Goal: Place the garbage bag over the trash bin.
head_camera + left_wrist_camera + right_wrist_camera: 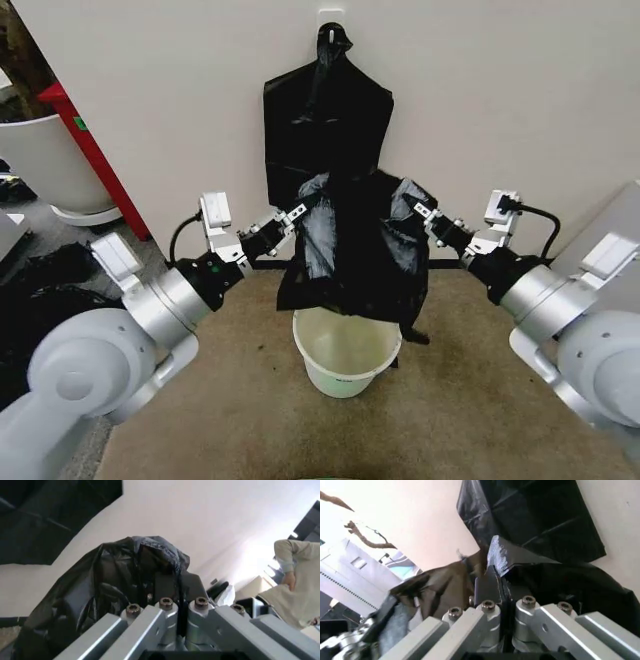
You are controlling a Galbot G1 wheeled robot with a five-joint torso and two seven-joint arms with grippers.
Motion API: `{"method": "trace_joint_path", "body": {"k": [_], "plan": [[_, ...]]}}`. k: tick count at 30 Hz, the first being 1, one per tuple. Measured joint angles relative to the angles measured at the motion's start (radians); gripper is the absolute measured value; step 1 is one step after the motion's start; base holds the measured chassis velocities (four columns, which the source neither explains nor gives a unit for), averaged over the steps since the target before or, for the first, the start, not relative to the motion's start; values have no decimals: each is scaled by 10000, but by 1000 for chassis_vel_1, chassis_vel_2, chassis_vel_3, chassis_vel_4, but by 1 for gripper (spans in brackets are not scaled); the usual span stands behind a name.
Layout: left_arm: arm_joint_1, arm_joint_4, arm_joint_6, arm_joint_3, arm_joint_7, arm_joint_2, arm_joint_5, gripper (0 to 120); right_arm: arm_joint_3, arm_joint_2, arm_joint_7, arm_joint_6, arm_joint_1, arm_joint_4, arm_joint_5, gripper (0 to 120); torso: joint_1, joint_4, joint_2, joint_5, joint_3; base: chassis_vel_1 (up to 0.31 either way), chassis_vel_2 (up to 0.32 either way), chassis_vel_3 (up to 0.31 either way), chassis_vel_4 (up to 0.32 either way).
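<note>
- The wall [520,90] rises behind everything, and on it hangs a flat black bag bundle [325,110] from a hook, knotted at the top; that one is not in play, though both wrist views catch a dark corner of it.
- The garbage bag [355,245] is stretched in the air between the two arms, its lower hem drooping to just above the bin's rim, perhaps brushing it; I cannot tell whether it touches.
- The trash bin [345,365] stands on the brown floor directly under the bag, cream inside bare; so by my reckoning the bag is picked up, spread and lined up, but nothing is over the rim yet; lowering and pulling the mouth round the rim is all left to do.
- The left gripper [290,217] pinches the bag's edge on its side; the left wrist view shows what the head view cannot, the fingers pressed together with black film [130,577] bunched over them.
- The right gripper [428,214] holds the opposite edge; the right wrist view shows its fingers clamped on a thin fold of film [497,557], with the hanging bundle close behind.
</note>
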Motion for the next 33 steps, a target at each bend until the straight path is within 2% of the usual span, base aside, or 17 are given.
{"method": "trace_joint_path", "body": {"k": [3,6,10,21,26,33], "plan": [[-118,312,-12,258,101,-203,223,0,0,-32,35,-29,-62,-4,0,0,0,0,0,1,0,0,0,0,0],[-104,824,-21,649,478,-422,900,0,-1,-18,85,-40,-244,-11,15,0,0,-2,0,1,0,0,0,0,0],[42,1225,-43,976,685,-622,1507,0,-104,297,126,-42,-728,-129,-57,0,0,0,0,0,-1,0,0,0,0],[599,1858,-43,1244,789,-854,2278,0,-371,916,-147,-215,-1501,-806,-559,0,0,-1,0,0,-1,0,0,0,0],[750,1827,-76,1150,746,-731,2350,0,-301,943,15,-151,-1488,-733,-286,0,0,-1,0,0,-1,0,0,0,0],[309,1117,-104,796,387,-218,1864,0,-89,615,492,212,-970,-80,479,0,0,-2,0,-1,-1,0,0,0,0]]}}
